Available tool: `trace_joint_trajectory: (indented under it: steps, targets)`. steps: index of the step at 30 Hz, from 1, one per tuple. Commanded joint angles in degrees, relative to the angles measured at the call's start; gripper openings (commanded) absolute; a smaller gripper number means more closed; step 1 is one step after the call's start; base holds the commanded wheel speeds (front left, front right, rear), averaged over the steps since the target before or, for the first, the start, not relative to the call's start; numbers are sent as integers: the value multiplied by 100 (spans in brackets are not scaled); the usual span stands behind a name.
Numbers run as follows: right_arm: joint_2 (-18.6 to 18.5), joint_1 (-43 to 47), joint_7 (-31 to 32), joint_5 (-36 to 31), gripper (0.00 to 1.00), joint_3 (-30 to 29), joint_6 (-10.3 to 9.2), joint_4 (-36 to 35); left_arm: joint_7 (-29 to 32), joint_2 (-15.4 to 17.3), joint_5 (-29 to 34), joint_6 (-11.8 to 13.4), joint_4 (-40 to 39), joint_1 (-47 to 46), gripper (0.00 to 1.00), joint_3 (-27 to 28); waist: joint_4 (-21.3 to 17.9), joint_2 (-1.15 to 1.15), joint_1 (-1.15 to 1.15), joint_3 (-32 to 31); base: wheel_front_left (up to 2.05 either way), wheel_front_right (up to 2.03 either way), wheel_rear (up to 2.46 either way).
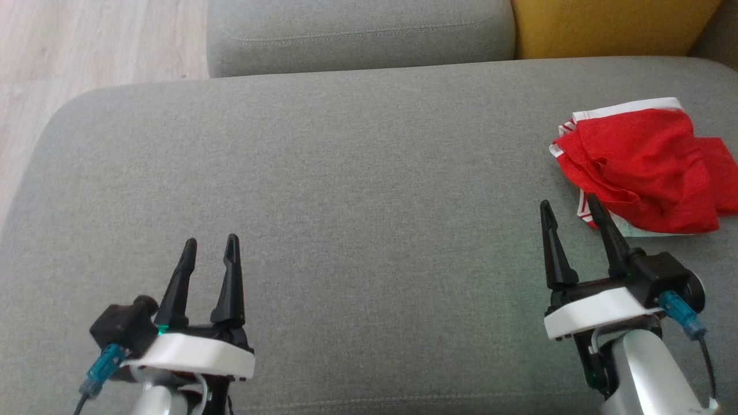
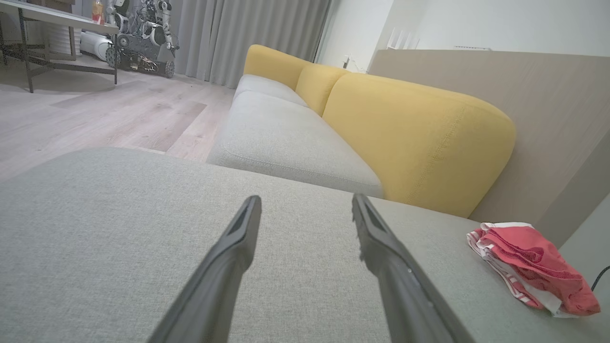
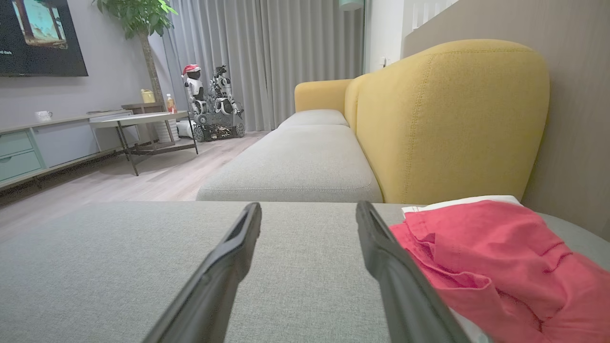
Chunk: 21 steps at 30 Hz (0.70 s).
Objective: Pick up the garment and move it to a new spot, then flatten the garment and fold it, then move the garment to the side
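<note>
A crumpled red garment (image 1: 640, 167) with a white, red-striped band along its far and near-left edges lies on the wide grey seat cushion (image 1: 369, 190) of a sofa. It sits at the cushion's right edge, toward the far right corner, just short of the yellow back cushion (image 1: 611, 26). The cloth is bunched in loose folds, with a pale layer showing under its near side. The right hand (image 1: 567, 200) sits near the cushion's front right, its two dark fingers spread apart with nothing between them. In the head view its right finger crosses the near-left corner of the garment. In the right wrist view that finger runs just beside the red cloth (image 3: 491, 257); whether it touches cannot be told. The left hand (image 1: 211, 240) is well apart from the garment, over the front left part of the same cushion, fingers likewise spread and empty above bare grey fabric. From the left wrist the garment (image 2: 533, 259) shows far off to the right, against the cushion's edge. A second grey seat cushion (image 1: 357, 34) adjoins the far edge, and pale wood floor (image 1: 86, 46) lies beyond the left edge.
</note>
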Motion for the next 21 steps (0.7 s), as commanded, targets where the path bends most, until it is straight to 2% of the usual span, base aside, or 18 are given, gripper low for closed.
trace_joint_trajectory:
  steps: [1, 3, 4, 7, 21]
  targets:
    - [17, -140, -67, 34, 100, 162, -5, -201, -29, 41, -1, -14, -216, -134, 100, 223, -1, 0, 0, 2, 0, 0, 0]
    - [17, -147, -68, 37, 100, 174, -5, -197, -29, 41, -138, -30, -178, -121, 100, 247, -6, 0, 0, 4, 0, 0, 0]
    - [0, 0, -6, 0, 0, 24, 0, 0, 0, 1, -155, -17, 12, 0, 0, 23, -6, 0, 0, 4, 0, 0, 0]
    - [3, 139, 12, 31, 0, 23, 0, 285, 11, -20, -214, -17, 335, 78, 0, -12, -8, 0, 0, 6, 0, 0, 0]
    - [5, 146, 246, 1016, 0, -96, -1, 218, 219, 16, -1034, -69, 398, -12, 0, 119, -6, 0, 0, -4, 0, 0, 0]
